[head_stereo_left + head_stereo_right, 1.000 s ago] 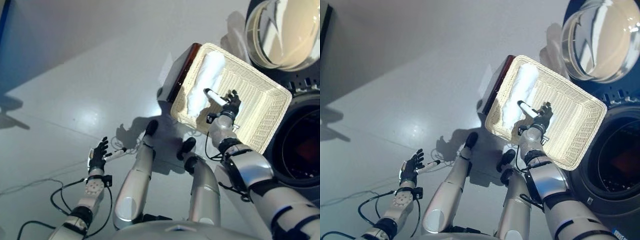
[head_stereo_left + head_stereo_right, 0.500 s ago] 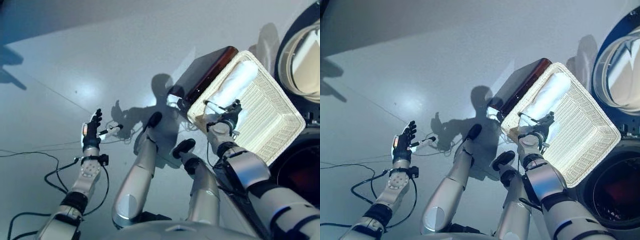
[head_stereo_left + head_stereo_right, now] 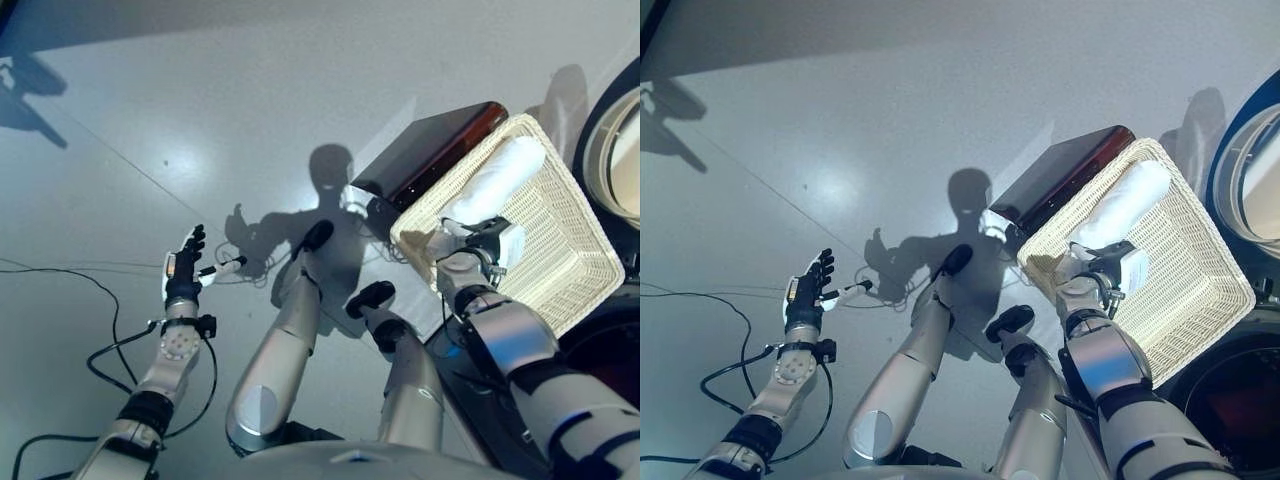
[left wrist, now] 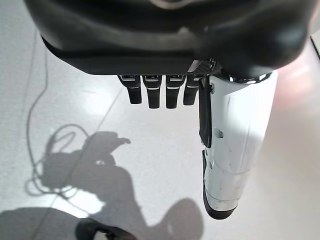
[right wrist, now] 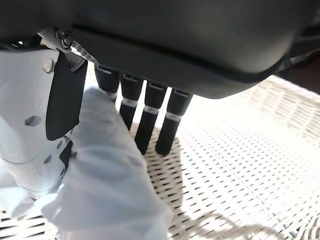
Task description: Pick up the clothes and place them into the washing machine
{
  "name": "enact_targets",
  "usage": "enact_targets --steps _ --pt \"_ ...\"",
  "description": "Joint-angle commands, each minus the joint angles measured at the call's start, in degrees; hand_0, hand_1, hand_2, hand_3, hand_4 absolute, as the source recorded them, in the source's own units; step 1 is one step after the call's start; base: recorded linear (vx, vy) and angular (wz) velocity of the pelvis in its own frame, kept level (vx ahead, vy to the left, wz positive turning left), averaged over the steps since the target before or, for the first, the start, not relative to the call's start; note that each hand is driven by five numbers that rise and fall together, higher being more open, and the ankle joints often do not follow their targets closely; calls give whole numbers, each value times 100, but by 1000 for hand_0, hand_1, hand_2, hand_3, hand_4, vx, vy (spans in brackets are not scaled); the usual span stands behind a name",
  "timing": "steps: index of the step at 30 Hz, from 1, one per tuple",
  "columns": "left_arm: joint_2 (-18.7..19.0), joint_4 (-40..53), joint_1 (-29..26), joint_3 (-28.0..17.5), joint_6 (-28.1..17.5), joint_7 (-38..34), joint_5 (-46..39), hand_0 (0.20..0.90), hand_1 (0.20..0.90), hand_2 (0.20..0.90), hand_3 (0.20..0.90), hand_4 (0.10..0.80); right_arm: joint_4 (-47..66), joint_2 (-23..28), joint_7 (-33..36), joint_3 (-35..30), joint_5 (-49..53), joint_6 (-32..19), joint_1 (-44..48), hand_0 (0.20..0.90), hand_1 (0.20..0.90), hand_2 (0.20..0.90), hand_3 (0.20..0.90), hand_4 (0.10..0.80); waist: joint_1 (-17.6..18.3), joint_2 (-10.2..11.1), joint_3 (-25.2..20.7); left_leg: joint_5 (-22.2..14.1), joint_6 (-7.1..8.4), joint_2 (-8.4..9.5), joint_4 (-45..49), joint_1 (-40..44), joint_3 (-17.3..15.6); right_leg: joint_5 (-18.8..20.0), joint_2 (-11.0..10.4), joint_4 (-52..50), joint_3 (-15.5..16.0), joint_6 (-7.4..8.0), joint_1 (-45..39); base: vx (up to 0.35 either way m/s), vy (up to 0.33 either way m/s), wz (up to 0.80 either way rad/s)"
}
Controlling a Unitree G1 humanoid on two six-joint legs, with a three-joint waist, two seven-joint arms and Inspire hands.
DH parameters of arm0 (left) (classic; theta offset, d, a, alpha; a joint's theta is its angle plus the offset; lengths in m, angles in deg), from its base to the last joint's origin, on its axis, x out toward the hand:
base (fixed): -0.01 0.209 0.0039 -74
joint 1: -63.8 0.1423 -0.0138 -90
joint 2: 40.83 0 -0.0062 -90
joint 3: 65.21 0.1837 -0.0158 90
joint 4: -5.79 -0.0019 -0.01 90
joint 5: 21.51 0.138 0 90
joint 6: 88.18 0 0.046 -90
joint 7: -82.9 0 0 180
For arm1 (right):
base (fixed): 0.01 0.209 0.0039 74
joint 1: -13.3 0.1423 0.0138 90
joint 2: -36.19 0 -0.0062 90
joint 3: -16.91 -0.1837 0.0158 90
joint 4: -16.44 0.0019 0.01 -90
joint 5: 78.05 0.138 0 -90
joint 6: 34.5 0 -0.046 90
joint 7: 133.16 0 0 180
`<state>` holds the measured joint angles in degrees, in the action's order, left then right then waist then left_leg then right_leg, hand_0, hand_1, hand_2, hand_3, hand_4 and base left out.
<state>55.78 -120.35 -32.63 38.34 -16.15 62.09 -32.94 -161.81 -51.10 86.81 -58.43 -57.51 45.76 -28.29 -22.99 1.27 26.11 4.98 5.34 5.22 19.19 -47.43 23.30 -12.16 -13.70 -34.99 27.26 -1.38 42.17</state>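
1. The right hand [image 3: 1108,272] is inside the wicker basket [image 3: 1200,290], at its near-left corner. Its fingers [image 5: 150,117] reach straight out over the bare wicker beside the white cloth [image 5: 107,175], and the white-covered thumb lies against the cloth's side. I cannot tell whether thumb and fingers actually pinch it.
2. The cloth [image 3: 500,180] is the only thing in the basket. It lies as a long roll along the basket's left wall, its long axis running from the hand at the near corner up to the far corner.
3. The basket rests on a dark brown box [image 3: 430,150]. The washing machine [image 3: 610,360] and its open door [image 3: 1255,170] stand just to the right.
4. The left hand [image 3: 183,275] hangs over the floor [image 3: 250,120], far to the left, fingers spread and empty.
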Motion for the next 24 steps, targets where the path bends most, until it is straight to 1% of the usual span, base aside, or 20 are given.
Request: enact_targets --steps 1,5,9,11,12,13,14,16,17,18,20,23,24 --pt "95 481 463 -247 -211 47 264 900 900 900 900 800 -62 279 -294 -280 -293 280 -601 200 200 200 200 300 -147 -362 -30 -257 -437 542 202 -235 -537 455 109 745 -512 254 -318 -27 39 -1" --pt "47 424 578 -282 -153 135 306 900 900 900 900 800 -135 578 -252 -622 -279 320 -912 200 200 200 200 300 -8 -440 -208 -290 -469 520 205 -158 -626 492 55 775 -646 263 -368 -17 56 -7" --pt "30 342 733 -334 -96 274 312 900 900 900 900 800 -246 1031 -333 -1174 71 283 -1275 200 200 200 200 300 197 -484 -389 -336 -508 479 190 -28 -776 520 16 818 -805 273 -435 -20 55 -15" --pt "8 255 795 -341 -72 336 283 900 900 900 900 800 -201 1193 -357 -1474 329 171 -1402 200 200 200 200 300 320 -518 -493 -368 -525 460 195 31 -857 527 5 829 -914 276 -458 -12 69 -17" --pt "-24 225 815 -336 -68 354 246 900 900 900 900 800 -104 1212 -424 -1605 526 31 -1445 200 200 200 200 300 375 -543 -535 -385 -535 456 197 66 -909 534 -2 818 -965 280 -458 2 66 -13" --pt "-22 222 817 -327 -70 357 242 900 900 900 900 800 -93 1213 -430 -1610 538 23 -1468 200 200 200 200 300 361 -540 -535 -387 -539 455 196 72 -920 533 -3 813 -978 283 -458 -5 100 -12" --pt "-47 88 848 -353 -78 362 210 900 900 900 900 800 127 1240 -526 -1827 930 -245 -1518 200 200 200 200 300 520 -598 -611 -410 -545 426 198 129 -1028 543 -1 834 -1085 279 -456 -9 101 -18" --pt "-117 -106 853 -372 -98 362 115 900 900 900 900 800 382 1184 -599 -2058 1404 -544 -1605 200 200 200 200 300 654 -647 -675 -433 -545 397 183 202 -1159 550 2 859 -1220 282 -453 -13 128 -36" --pt "-164 -229 866 -384 -121 342 48 900 900 900 900 800 561 1135 -672 -2204 1716 -773 -1581 200 200 200 200 300 738 -700 -711 -441 -547 382 186 230 -1228 553 7 859 -1288 285 -441 -5 116 -48" --pt "-204 -343 869 -350 -143 378 0 900 900 900 900 800 606 1120 -726 -2251 1869 -844 -1627 200 200 200 200 300 779 -727 -736 -457 -550 373 195 258 -1289 553 7 873 -1357 286 -445 -3 108 -44" --pt "-265 -563 906 -335 -205 386 -139 900 900 900 900 800 850 1080 -824 -2445 2334 -1211 -1632 200 200 200 200 300 907 -820 -766 -480 -561 336 207 309 -1418 569 29 870 -1501 294 -427 -8 96 -41" --pt "-413 -891 931 -164 -332 369 -317 900 900 900 900 800 1540 745 -824 -2658 2729 -1806 -1763 200 200 200 200 300 1142 -891 -776 -511 -570 278 228 376 -1582 604 87 944 -1671 313 -423 -3 95 -44" --pt "-474 -986 932 -89 -395 383 -399 900 900 900 900 800 1812 618 -723 -2749 2777 -1973 -1867 200 200 200 200 300 1193 -912 -770 -523 -575 258 225 416 -1619 610 118 976 -1742 319 -437 7 68 -44"
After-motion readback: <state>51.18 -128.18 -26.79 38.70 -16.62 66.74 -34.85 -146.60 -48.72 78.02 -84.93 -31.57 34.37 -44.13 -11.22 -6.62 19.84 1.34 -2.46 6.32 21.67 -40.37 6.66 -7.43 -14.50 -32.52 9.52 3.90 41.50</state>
